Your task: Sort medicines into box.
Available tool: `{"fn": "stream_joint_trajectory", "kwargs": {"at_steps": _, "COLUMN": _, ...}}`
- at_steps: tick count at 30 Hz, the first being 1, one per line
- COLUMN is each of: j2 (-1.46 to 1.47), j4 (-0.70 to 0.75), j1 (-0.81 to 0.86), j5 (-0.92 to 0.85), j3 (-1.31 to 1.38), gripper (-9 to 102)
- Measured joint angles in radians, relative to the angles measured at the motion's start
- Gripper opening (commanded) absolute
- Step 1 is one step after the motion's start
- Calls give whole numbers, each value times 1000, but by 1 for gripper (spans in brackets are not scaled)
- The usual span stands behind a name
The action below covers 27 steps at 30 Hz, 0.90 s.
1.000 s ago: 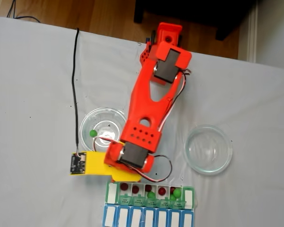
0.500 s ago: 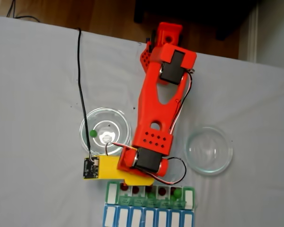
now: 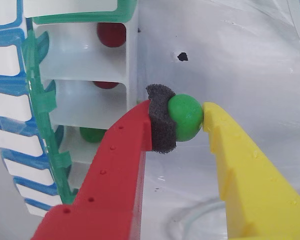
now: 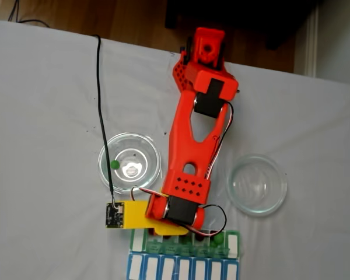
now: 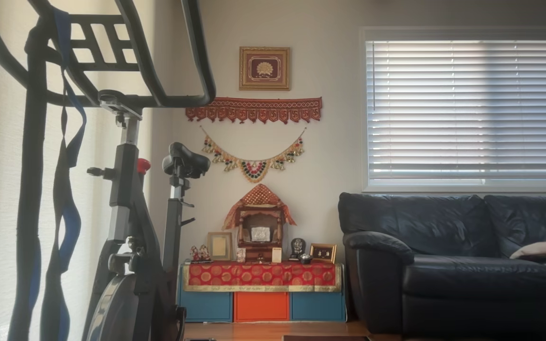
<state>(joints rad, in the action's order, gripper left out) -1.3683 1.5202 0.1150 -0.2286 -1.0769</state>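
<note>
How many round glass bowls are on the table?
2. In the fixed view, one glass bowl sits left of the red arm with a green ball inside. The other bowl sits right of the arm.

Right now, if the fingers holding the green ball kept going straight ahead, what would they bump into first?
Probably just the white tablecloth. The gripper is shut on a green ball and points past the box, whose outer wall sits just left of its line in the wrist view. Depth is hard to judge.

Green ball (image 3: pixel 185 117) pinched beside the green-lidded box (image 3: pixel 90 65) holding red and green balls.
</note>
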Motion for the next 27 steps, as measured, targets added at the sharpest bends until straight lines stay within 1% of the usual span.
{"fn": "stream_joint_trajectory", "kwargs": {"at_steps": 4, "j2": 48, "j4": 0, "j1": 0, "j5": 18, "j3": 67, "gripper": 1}}
{"fn": "stream_joint_trajectory", "kwargs": {"at_steps": 9, "j2": 141, "j4": 52, "j1": 0, "j5": 38, "j3": 195, "gripper": 1}}
{"fn": "stream_joint_trajectory", "kwargs": {"at_steps": 13, "j2": 238, "j4": 123, "j1": 0, "j5": 60, "j3": 353, "gripper": 1}}
{"fn": "stream_joint_trajectory", "kwargs": {"at_steps": 20, "j2": 457, "j4": 336, "j1": 0, "j5": 72, "j3": 765, "gripper": 1}}
{"fn": "stream_joint_trajectory", "kwargs": {"at_steps": 27, "j2": 460, "j4": 353, "j1": 0, "j5": 78, "j3": 792, "gripper": 1}}
